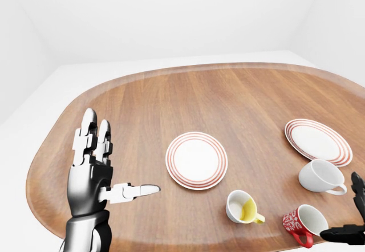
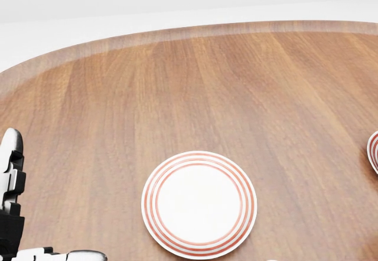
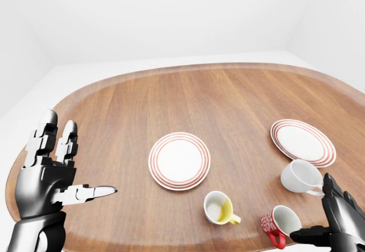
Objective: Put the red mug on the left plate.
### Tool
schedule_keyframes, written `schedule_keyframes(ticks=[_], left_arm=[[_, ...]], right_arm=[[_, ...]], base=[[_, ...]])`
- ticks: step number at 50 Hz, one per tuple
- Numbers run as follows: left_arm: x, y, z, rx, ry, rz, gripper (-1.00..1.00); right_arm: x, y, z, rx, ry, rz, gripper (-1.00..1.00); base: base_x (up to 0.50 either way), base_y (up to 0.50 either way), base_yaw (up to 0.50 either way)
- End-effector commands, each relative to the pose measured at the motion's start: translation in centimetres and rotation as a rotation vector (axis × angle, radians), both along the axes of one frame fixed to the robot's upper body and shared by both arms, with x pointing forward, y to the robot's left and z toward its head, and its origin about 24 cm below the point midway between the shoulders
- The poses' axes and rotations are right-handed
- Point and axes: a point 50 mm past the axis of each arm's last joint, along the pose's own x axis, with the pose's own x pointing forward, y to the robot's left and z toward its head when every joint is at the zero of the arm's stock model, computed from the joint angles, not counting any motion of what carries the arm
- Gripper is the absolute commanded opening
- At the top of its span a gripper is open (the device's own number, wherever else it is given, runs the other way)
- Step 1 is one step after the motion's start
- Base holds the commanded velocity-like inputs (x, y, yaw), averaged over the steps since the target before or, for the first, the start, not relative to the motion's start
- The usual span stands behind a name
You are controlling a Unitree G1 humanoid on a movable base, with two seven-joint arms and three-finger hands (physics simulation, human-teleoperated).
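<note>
My left hand (image 1: 94,175) was spread open and empty. My right hand (image 3: 336,220) was open just beside the red mug (image 3: 278,224), lying tipped, well apart from the left plate (image 3: 179,160). No writing could be read.

- The right hand (image 3: 336,220) is cut off by the bottom right corner of the right-eye view.
- In the left-eye view only its dark fingertips show at the right edge.
- The head view shows just a sliver of the right plate (image 2: 374,152).
- There the left hand (image 2: 12,214) is cropped at the left edge.
</note>
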Motion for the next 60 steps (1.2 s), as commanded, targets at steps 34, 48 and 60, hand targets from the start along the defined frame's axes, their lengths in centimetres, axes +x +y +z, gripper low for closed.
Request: schedule_keyframes(ticks=[34, 48, 60], left_arm=[[-0.2, 0.0, 0.0, 0.001, 0.001, 0.001, 1.00], [-0.4, 0.1, 0.1, 0.001, -0.003, 0.004, 1.00], [-0.4, 0.0, 0.3, 0.003, -0.009, 0.004, 1.00]], right_arm=[[4.5, 0.7, -1.2, 0.064, 0.001, 0.157, 1.00], [4.0, 1.7, -3.9, 0.183, 0.099, 0.191, 1.00], [2.8, 1.5, -5.1, 0.226, 0.137, 0.160, 1.00]], base=[[0.00, 0.00, 0.00], [0.00, 0.00, 0.00], [0.00, 0.00, 0.00]])
